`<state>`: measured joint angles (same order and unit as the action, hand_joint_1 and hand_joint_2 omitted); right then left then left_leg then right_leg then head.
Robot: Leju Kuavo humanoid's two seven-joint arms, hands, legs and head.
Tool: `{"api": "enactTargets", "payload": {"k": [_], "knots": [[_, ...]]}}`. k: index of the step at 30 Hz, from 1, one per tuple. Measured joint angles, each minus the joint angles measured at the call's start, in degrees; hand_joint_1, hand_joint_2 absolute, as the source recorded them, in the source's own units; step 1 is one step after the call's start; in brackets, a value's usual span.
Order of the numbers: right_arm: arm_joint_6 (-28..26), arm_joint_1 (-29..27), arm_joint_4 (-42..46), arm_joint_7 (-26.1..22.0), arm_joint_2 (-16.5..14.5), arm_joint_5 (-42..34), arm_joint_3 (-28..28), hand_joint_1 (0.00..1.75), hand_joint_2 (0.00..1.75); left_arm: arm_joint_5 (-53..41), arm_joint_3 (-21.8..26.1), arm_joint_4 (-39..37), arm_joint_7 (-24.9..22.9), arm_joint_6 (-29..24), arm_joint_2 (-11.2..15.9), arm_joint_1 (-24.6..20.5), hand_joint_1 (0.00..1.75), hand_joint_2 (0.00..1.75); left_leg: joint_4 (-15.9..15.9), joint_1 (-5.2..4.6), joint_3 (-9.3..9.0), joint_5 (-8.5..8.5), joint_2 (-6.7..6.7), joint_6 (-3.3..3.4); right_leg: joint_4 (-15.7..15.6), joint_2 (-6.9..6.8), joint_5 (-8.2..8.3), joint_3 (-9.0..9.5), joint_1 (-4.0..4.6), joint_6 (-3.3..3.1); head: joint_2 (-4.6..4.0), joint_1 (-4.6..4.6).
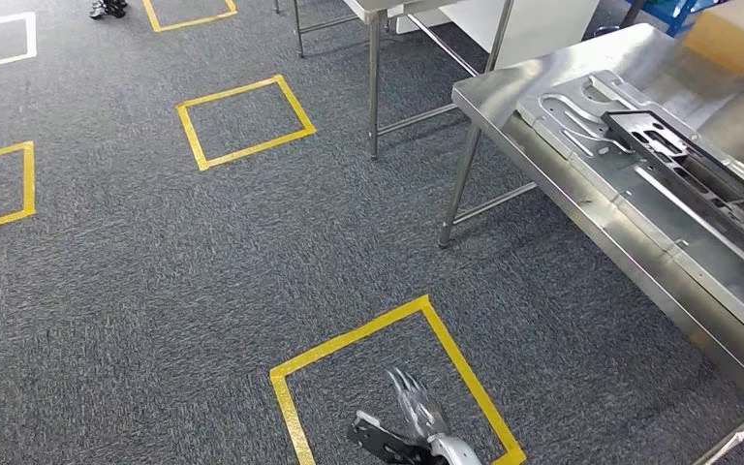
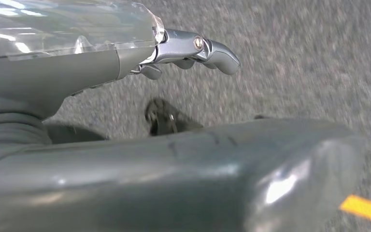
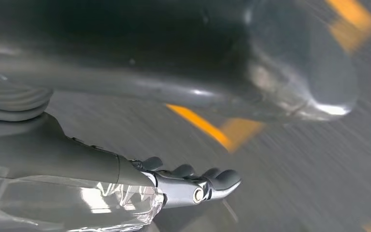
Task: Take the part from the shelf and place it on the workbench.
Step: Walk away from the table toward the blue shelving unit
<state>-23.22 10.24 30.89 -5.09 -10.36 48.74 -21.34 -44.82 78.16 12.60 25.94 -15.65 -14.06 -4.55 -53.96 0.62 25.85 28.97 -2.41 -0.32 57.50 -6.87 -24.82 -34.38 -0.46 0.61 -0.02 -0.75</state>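
Near the bottom of the head view, one hand [image 1: 417,407] hangs over a yellow floor square [image 1: 392,383]; it belongs to the right arm. Both wrist views show the left hand [image 2: 193,50] and right hand [image 3: 193,186] released, holding nothing. Far right, the steel bench [image 1: 504,97] already carries a dark framed part [image 1: 688,160]. No shelf appears, so walking risks clipping a bench leg.

On my right, the steel worktop [image 1: 581,208] carries a long black cut-out frame part [image 1: 697,165] lying flat, slantwise, on pale grey metal plates [image 1: 581,116] with curved slots, near its far end.
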Motion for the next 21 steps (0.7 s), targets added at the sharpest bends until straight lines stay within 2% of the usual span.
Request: {"api": "enactTargets", "payload": {"k": [1, 3, 4, 5, 6, 7, 8, 10, 11, 12, 14, 16, 17, 19, 20, 21], "knots": [[0.99, -0.53, -3.00, 1.43, 0.88, -1.35, 0.44, 0.00, 0.00, -0.28, -0.18, 0.02, -0.31, -0.05, 0.21, 0.17, 0.00, 0.00, 0.18, 0.05, 0.15, -0.37, 0.52, 0.62, 1.45, 1.57, -1.17, -0.54, -0.20, 0.26, 0.00, 0.02], [3.52, -2.38, -8.12, 4.17, 2.97, -5.54, 2.39, 0.00, 0.00, -0.79, -0.42, 0.05, -0.83, -0.20, 0.61, 0.30, 0.00, 0.00, 0.12, -0.08, 0.70, -0.94, 1.65, 1.52, 8.19, 5.43, -5.27, -3.35, -0.44, 0.57, 0.00, 0.04], [4.82, -3.51, -10.18, 5.72, 3.87, -7.96, 3.79, 0.00, 0.00, -1.01, -0.49, 0.07, -1.09, -0.25, 0.85, 0.32, 0.00, 0.00, -0.07, -0.24, 1.08, -1.11, 2.30, 1.80, 12.21, 6.30, -7.13, -5.08, -0.44, 0.60, 0.00, 0.05], [6.14, -4.65, -12.03, 7.49, 4.77, -10.52, 5.44, 0.00, 0.00, -1.20, -0.59, 0.07, -1.39, -0.28, 1.02, 0.37, 0.00, 0.00, -0.31, -0.42, 1.45, -1.22, 3.03, 1.96, 15.25, 6.69, -8.17, -6.37, -0.39, 0.61, 0.00, 0.05], [7.17, -5.64, -13.47, 9.06, 5.53, -12.73, 7.17, 0.00, 0.00, -1.36, -0.72, 0.08, -1.72, -0.28, 1.18, 0.44, 0.00, 0.00, -0.62, -0.58, 1.79, -1.28, 3.74, 2.04, 16.07, 6.84, -8.00, -6.61, -0.34, 0.54, 0.00, 0.04], [8.01, -6.47, -14.69, 10.40, 6.21, -14.70, 8.99, 0.00, 0.00, -1.50, -0.85, 0.08, -2.08, -0.31, 1.32, 0.50, 0.00, 0.00, -0.97, -0.69, 2.10, -1.28, 4.42, 2.05, 14.70, 6.99, -6.88, -5.77, -0.30, 0.40, 0.00, 0.04], [8.57, -7.08, -15.63, 11.37, 6.79, -16.24, 10.75, 0.00, 0.00, -1.66, -1.00, 0.08, -2.43, -0.38, 1.42, 0.53, 0.00, 0.00, -1.34, -0.75, 2.36, -1.24, 5.02, 2.00, 11.38, 7.34, -5.13, -3.93, -0.29, 0.21, 0.00, 0.04], [8.94, -7.65, -16.90, 12.07, 7.51, -18.07, 13.79, 0.00, 0.00, -1.91, -1.29, 0.08, -2.86, -0.63, 1.60, 0.44, 0.00, 0.00, -2.12, -0.87, 2.97, -1.02, 5.81, 1.67, 4.02, 9.08, -2.61, -0.06, -0.32, -0.16, 0.01, 0.04], [8.92, -7.73, -17.36, 11.96, 7.63, -18.58, 15.02, 0.00, 0.00, -2.03, -1.44, 0.08, -2.95, -0.78, 1.66, 0.37, 0.00, 0.00, -2.42, -0.91, 3.31, -0.91, 6.07, 1.44, 1.89, 9.67, -2.13, 1.01, -0.32, -0.30, 0.01, 0.03], [8.83, -7.76, -17.73, 11.55, 7.67, -18.90, 16.07, 0.00, 0.00, -2.09, -1.58, 0.08, -2.97, -0.94, 1.71, 0.30, 0.00, 0.00, -2.59, -0.92, 3.61, -0.85, 6.34, 1.16, 1.09, 9.96, -2.15, 1.37, -0.26, -0.47, 0.01, 0.02], [8.67, -7.74, -18.21, 10.14, 7.60, -19.19, 17.72, 0.00, 0.00, -2.15, -1.73, 0.08, -2.97, -1.42, 1.76, 0.26, 0.00, 0.00, -2.69, -0.84, 3.89, -0.81, 6.81, 0.58, 0.90, 9.06, -1.97, 1.41, -0.23, -1.01, 0.00, 0.01], [8.64, -7.67, -18.48, 8.66, 7.43, -18.94, 18.72, 0.00, 0.00, -2.06, -1.77, 0.08, -2.95, -2.26, 1.77, 0.21, 0.00, 0.00, -4.53, -0.87, 4.63, 0.53, 5.77, 0.01, 0.48, 8.04, -1.74, 1.50, -0.34, -1.74, 0.00, -0.01], [8.64, -7.65, -18.60, 8.12, 7.34, -18.70, 18.98, 0.00, 0.00, -1.97, -1.77, 0.08, -2.93, -2.72, 1.75, 0.13, 0.00, 0.00, -7.13, -0.86, 5.78, 2.16, 4.85, -0.24, 0.32, 7.41, -1.66, 1.51, -0.38, -2.03, 0.00, -0.03], [8.64, -7.64, -18.87, 7.52, 7.31, -18.16, 19.28, 0.00, 0.00, -1.73, -1.77, 0.08, -2.90, -3.46, 1.68, 0.00, 0.00, 0.00, -14.82, -0.60, 9.42, 6.09, 3.48, -0.67, 0.31, 6.06, -1.68, 1.38, -0.21, -2.31, 0.00, -0.05], [8.64, -7.64, -19.02, 7.42, 7.31, -17.98, 19.42, 0.00, 0.00, -1.62, -1.77, 0.08, -2.89, -3.69, 1.66, 0.01, 0.00, 0.00, -18.02, -0.43, 10.91, 7.24, 3.22, -0.83, 0.32, 5.34, -1.69, 1.33, -0.13, -2.33, 0.00, -0.04], [8.65, -7.62, -19.14, 7.36, 7.27, -17.77, 19.54, 0.00, 0.00, -1.47, -1.77, 0.08, -2.89, -3.92, 1.63, 0.06, 0.00, 0.00, -19.34, -0.28, 11.49, 7.26, 3.06, -0.95, 0.34, 4.65, -1.70, 1.30, -0.08, -2.34, 0.00, -0.04]]}}
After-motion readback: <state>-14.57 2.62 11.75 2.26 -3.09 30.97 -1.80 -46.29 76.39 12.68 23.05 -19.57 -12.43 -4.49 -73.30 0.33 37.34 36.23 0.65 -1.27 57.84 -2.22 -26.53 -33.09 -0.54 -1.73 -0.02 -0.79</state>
